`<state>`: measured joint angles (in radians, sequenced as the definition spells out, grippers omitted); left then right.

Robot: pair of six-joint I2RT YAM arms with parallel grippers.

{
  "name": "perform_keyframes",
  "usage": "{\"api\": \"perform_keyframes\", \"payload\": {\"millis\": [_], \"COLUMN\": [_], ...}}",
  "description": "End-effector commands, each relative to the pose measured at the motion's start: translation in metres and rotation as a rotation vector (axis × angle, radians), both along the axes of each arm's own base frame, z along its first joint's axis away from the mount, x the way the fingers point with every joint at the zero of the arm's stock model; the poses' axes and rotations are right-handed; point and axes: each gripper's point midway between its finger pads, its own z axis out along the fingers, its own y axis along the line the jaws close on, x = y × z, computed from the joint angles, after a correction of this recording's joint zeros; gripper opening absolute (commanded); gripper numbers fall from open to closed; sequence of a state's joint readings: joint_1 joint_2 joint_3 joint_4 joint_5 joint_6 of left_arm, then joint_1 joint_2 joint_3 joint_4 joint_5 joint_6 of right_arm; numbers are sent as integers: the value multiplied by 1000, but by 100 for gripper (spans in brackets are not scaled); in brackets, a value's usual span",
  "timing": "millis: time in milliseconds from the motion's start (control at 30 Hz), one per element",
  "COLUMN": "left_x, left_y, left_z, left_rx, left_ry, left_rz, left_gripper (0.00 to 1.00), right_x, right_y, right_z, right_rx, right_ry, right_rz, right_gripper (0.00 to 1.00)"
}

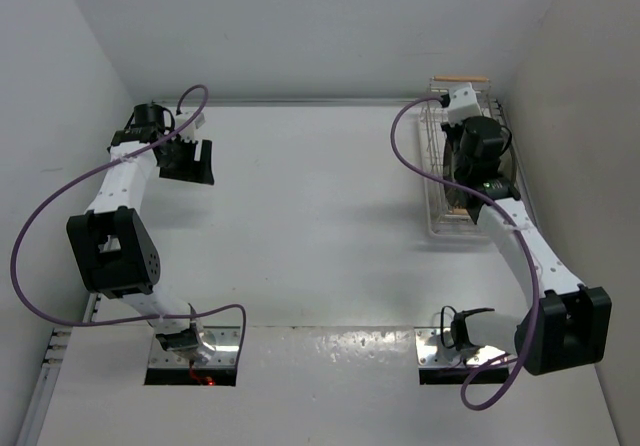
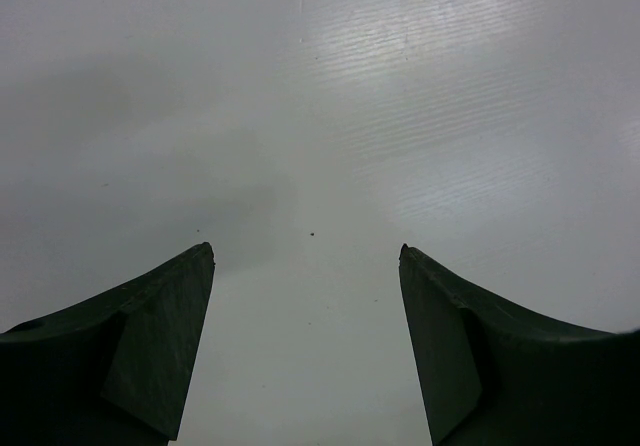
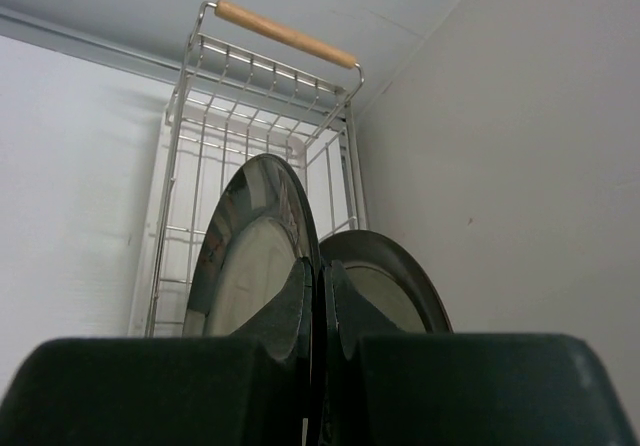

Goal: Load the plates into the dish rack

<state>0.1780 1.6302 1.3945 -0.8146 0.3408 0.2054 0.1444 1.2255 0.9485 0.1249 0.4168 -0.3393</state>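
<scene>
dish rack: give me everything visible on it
The dish rack is a rectangular white wire basket with a light wooden bar handle at its far end; the near end is partly hidden by the right arm. It sits flat in the table's far right corner, along the wall. Two dark-rimmed plates stand on edge inside; the right gripper pinches the nearer one's rim.

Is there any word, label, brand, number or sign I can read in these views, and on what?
None. No lettering shows on the dish rack, the grey-rimmed plate, the brown-rimmed plate, the left arm, the right arm or the table.
</scene>
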Motion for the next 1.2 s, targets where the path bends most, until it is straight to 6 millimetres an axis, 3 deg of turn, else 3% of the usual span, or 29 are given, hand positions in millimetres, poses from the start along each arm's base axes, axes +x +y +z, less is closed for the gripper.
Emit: {"api": "perform_keyframes", "payload": {"millis": [0,233,467,567,600,667,733,800,833,933,1167], "left_x": [0,0,0,0,2,2,2,2,2,2,2], "left_y": [-2,-2,-2,-2,-2,-2,-2,-2,-1,-1,-1], "left_z": [4,4,4,4,7,7,7,7,7,7,10], "left_rx": [4,4,4,4,5,5,5,5,10,10,12], "left_ry": [-16,-16,-16,-16,-25,-25,-25,-25,-27,-28,-37], "left_rz": [-14,-14,-14,-14,-14,-14,-14,-14,-22,-22,-22], "left_gripper": [79,79,79,79,79,79,79,79,79,79,79], "right_x": [-1,0,-3,-4,-4,-2,-1,0,0,1,-8], "right_y": [-1,4,15,19,19,21,21,21,22,20,19], "right_z": [68,33,-15,-21,-18,-21,-10,0,2,22,72], "right_rx": [56,72,83,100,102,97,84,72,67,49,55], "right_ry": [-224,-133,-13,-3,-8,9,-7,-24,-23,-54,-159], "right_rz": [-11,3,47,67,69,78,86,92,96,88,100], "right_gripper": [0,0,0,9,17,22,34,54,58,68,76]}}
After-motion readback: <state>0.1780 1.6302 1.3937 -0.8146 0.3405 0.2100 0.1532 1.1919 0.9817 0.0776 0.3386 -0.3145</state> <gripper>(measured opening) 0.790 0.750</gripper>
